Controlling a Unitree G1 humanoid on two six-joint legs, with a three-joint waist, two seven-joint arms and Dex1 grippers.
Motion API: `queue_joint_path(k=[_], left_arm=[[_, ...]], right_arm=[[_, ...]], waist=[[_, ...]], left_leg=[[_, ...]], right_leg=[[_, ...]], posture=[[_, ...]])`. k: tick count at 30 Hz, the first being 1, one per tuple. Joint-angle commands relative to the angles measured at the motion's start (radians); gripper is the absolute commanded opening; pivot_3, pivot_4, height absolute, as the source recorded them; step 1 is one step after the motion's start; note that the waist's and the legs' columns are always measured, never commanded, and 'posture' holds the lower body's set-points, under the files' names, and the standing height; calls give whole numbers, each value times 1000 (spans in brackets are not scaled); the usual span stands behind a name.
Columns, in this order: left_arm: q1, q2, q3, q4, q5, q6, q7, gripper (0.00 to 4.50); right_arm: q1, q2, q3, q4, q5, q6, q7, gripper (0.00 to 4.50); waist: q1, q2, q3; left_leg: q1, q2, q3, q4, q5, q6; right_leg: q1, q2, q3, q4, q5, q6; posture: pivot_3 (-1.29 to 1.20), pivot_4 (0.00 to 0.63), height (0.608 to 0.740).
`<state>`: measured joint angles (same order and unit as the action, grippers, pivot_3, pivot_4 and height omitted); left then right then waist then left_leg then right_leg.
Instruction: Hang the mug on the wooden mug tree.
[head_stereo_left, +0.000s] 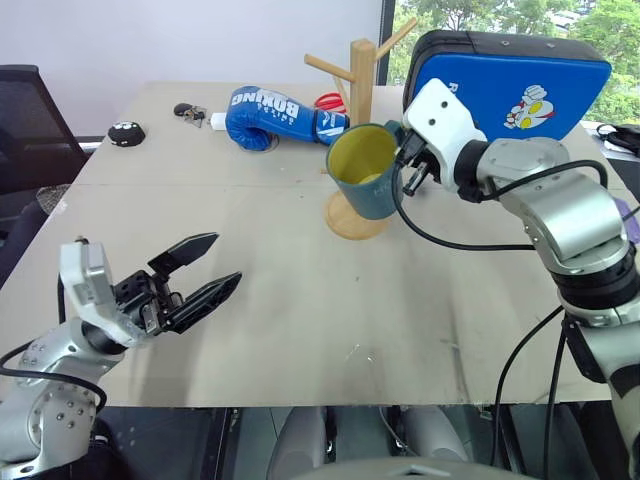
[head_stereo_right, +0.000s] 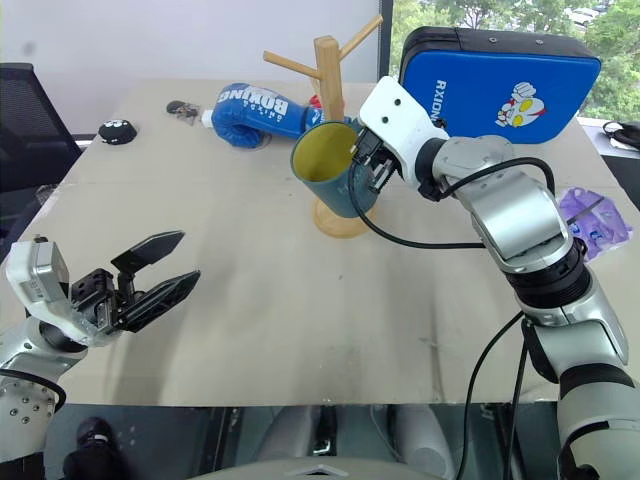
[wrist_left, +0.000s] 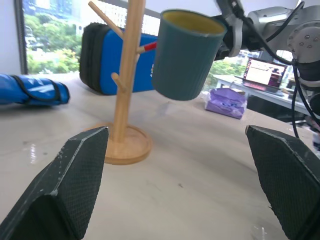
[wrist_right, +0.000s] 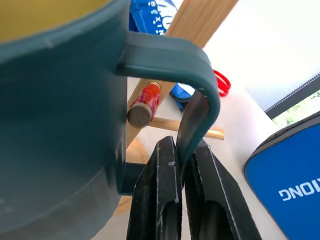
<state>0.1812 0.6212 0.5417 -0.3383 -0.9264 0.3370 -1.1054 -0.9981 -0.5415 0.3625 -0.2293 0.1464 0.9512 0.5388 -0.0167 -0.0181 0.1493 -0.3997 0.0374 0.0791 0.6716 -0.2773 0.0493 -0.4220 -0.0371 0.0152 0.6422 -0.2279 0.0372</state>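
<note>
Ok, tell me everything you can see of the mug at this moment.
The mug is slate blue-grey outside and yellow inside, ceramic-looking, with one loop handle. It is off the table, held in the air by the right hand, whose two black fingers are shut on the handle. It is tilted, its open mouth turned towards the robot. It hangs right by the wooden mug tree, above the round base, with the red-tipped peg seen through the handle's loop; it is not hung yet.

front table (head_stereo_left: 300, 300): open | mug tree (head_stereo_left: 362, 120): post and pegs crowd the mug (head_stereo_left: 365, 170)
</note>
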Motion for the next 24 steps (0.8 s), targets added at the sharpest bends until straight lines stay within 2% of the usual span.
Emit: queue_joint_path(k=[1, 4, 5, 6, 8, 13, 18, 24], left_arm=[[17, -9, 18, -38, -4, -23, 7, 4500], [27, -15, 18, -49, -7, -25, 13, 4500], [30, -17, 19, -53, -9, -24, 17, 4500], [36, -19, 17, -63, -15, -20, 22, 4500], [45, -22, 9, -92, -30, -7, 35, 4500], [41, -16, -37, -153, -39, 36, 87, 4500], [25, 10, -100, -174, -35, 102, 132, 4500], [46, 66, -134, -109, 112, 78, 129, 4500]], right_arm=[[-56, 30, 22, 59, -47, -47, 8, 18], [-48, 30, 50, 95, -72, -78, 42, 909], [-46, 31, 45, 98, -82, -88, 37, 1067], [-39, 28, 27, 88, -83, -101, 35, 1719], [-11, 8, -21, 38, -61, -85, 51, 2562], [142, -24, -246, -173, 121, -10, 132, 2562], [399, -75, -497, -348, 291, -9, 196, 2562], [948, -152, -753, -429, 305, -199, 317, 2562]], waist=[[-1, 0, 0], [1, 0, 0], [1, 0, 0], [1, 0, 0], [1, 0, 0], [4, 0, 0], [5, -1, 0], [12, -1, 0]], left_leg=[[0, 0, 0, 0, 0, 0], [0, 0, 0, -1, 0, -1], [0, 0, 0, -1, 0, -1], [0, 0, 0, -1, 0, -1], [-1, 0, 0, -1, 0, -1], [-2, 0, -1, -1, 0, -1], [-1, 0, -3, -1, 0, 0], [0, -1, -3, -2, -1, 1]], right_leg=[[0, 0, 0, 0, 0, 0], [0, 0, 0, 0, 0, 0], [0, 0, 0, 0, 0, 0], [-1, 0, 0, 0, 0, 0], [-1, -1, 0, 0, 0, 0], [-1, -3, -1, -1, 0, 0], [1, -2, -3, -1, 0, 0], [2, 0, -2, -2, 0, 0]], posture=[[0, 150, 740], [0, 150, 740], [0, 150, 740], [0, 150, 740], [0, 150, 740], [0, 150, 740], [0, 150, 740], [0, 150, 740]])
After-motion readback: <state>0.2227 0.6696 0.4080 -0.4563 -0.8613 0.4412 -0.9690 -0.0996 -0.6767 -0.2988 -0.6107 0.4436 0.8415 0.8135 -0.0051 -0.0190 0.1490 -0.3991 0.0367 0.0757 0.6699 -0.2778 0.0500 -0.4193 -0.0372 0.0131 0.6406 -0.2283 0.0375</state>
